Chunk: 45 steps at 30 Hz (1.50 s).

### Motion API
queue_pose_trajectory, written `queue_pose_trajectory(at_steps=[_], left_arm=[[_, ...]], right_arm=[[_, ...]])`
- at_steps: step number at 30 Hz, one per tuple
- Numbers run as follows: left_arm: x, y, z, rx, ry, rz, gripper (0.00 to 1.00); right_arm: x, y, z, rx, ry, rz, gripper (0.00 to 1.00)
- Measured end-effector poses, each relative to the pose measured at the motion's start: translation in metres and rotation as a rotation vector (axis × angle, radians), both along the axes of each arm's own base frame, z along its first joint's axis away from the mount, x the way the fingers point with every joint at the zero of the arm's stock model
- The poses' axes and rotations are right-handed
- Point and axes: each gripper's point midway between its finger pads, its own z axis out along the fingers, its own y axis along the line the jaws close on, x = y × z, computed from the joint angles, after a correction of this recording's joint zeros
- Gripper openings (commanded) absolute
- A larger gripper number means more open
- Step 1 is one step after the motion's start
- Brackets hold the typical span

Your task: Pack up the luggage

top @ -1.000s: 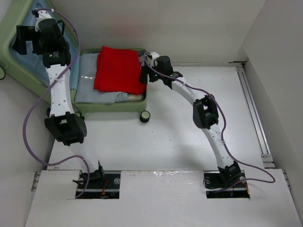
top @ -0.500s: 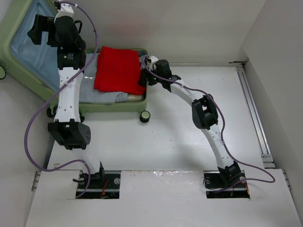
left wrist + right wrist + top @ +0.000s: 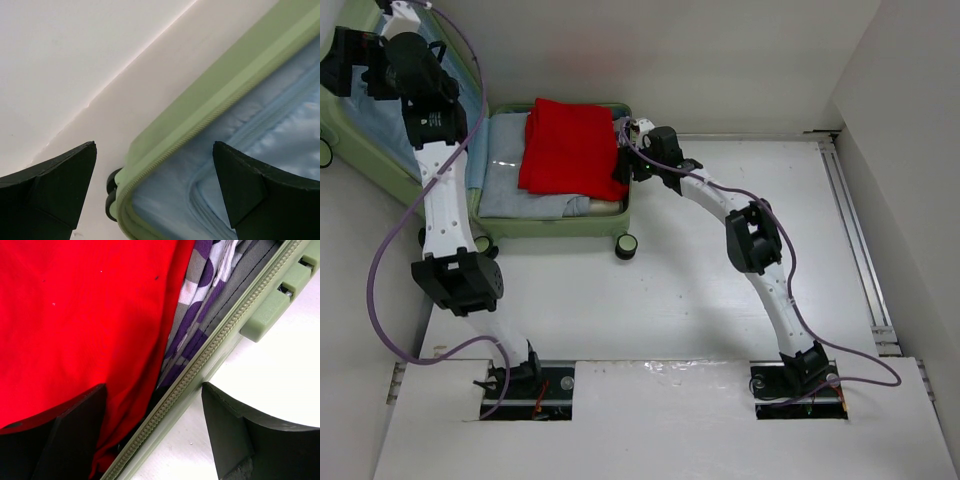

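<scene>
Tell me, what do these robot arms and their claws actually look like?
The left arm and right arm are both slim white links joined by chunky black joints. A purple cable loops loosely along each. The left gripper and right gripper each end in two matte black, wedge-shaped fingers. I see small white markings on the left wrist.
</scene>
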Motion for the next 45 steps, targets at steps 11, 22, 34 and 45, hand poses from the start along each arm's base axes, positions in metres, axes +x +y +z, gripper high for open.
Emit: queue_pose_trajectory(at_steps=[11, 22, 34, 45], left_arm=[[-0.001, 0.026, -0.015, -0.01, 0.062, 0.022, 0.0], [0.01, -0.042, -0.007, -0.055, 0.067, -0.219, 0.0], [0.042, -0.346, -0.073, -0.222, 0.218, -0.962, 0.79], [-0.09, -0.566, -0.055, -0.336, 0.24, -1.594, 0.99]], right_arm=[[-0.001, 0.0, -0.001, -0.005, 0.0, 0.001, 0.81], [-0.011, -0.005, -0.001, -0.03, -0.024, 0.006, 0.76], [-0.068, -0.079, 0.054, -0.096, 0.03, -0.052, 0.93], [-0.077, -0.279, 0.175, -0.336, -0.115, -0.461, 0.96]])
